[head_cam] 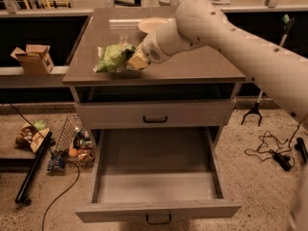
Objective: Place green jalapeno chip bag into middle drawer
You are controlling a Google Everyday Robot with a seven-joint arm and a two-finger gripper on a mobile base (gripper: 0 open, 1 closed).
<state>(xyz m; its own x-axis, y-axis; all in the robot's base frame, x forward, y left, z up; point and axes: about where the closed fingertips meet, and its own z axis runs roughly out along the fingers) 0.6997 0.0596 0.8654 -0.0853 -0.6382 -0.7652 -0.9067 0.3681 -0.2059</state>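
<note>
The green jalapeno chip bag (111, 57), crumpled green and white foil, is at the front left of the cabinet top (202, 66). My gripper (134, 60) is at the bag's right side and shut on it, reaching in from the right on the long white arm (226, 28). I cannot tell whether the bag rests on the top or hangs just above it. The middle drawer (156, 184) is pulled wide open below, its grey floor bare and its small dark loop handle (159, 219) at the front.
A cream bowl (153, 24) sits at the back of the cabinet top behind the gripper. The closed upper drawer front (155, 114) has a black handle. A wire basket of items (77, 146), a cardboard box (32, 57) and cables lie at left; cables on the floor at right.
</note>
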